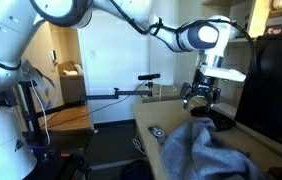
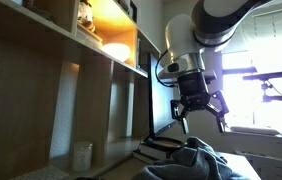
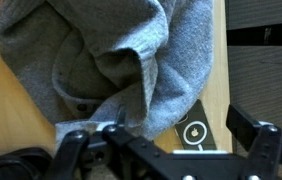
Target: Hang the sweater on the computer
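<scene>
The grey-blue sweater [image 1: 209, 152] lies crumpled in a heap on the wooden desk, in front of the large black monitor [image 1: 276, 85]. It also shows in an exterior view [image 2: 203, 160] and fills the upper left of the wrist view [image 3: 111, 50]. My gripper [image 1: 201, 97] hangs open and empty a little above the sweater's far end, and also shows in an exterior view [image 2: 199, 112]. In the wrist view its two fingers [image 3: 166, 150] are spread wide, with nothing between them but cloth edge, a small dark device and desk below.
A small dark flat device with a round mark [image 3: 191, 131] lies on the desk, partly under the sweater's edge. Wooden shelves [image 2: 71, 60] stand beside the monitor. A dark object [image 1: 157, 132] lies near the desk's front edge. A side table [image 1: 66, 118] stands behind.
</scene>
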Robot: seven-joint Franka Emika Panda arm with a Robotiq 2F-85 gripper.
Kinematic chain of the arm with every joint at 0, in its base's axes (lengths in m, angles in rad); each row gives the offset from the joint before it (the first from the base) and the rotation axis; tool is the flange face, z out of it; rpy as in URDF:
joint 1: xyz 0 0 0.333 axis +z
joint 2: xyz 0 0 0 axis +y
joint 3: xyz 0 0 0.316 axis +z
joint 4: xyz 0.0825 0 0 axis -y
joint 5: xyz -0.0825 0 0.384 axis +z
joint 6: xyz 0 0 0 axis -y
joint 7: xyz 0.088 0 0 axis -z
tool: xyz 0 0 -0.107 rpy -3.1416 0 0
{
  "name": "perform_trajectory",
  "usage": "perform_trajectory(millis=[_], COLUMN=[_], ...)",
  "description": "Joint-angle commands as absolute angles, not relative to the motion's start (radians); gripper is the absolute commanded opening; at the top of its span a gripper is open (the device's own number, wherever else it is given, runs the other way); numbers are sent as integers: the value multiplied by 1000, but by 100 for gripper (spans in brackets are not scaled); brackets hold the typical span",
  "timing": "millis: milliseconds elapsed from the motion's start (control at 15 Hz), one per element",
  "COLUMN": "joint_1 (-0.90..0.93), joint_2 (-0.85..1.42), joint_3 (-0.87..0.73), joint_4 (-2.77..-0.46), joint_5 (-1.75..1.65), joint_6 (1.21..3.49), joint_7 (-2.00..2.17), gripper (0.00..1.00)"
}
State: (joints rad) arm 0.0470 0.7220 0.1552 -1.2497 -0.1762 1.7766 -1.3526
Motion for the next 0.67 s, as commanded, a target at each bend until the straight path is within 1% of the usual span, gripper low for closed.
perform_trajectory(millis=[0,600], joint_1=[55,56], joint_2=[727,729], joint_3=[144,144], joint_4=[-1240,-1234], joint_5=[-169,-169], joint_6=[1773,1770], joint_7=[-1356,-1356], gripper=[100,100])
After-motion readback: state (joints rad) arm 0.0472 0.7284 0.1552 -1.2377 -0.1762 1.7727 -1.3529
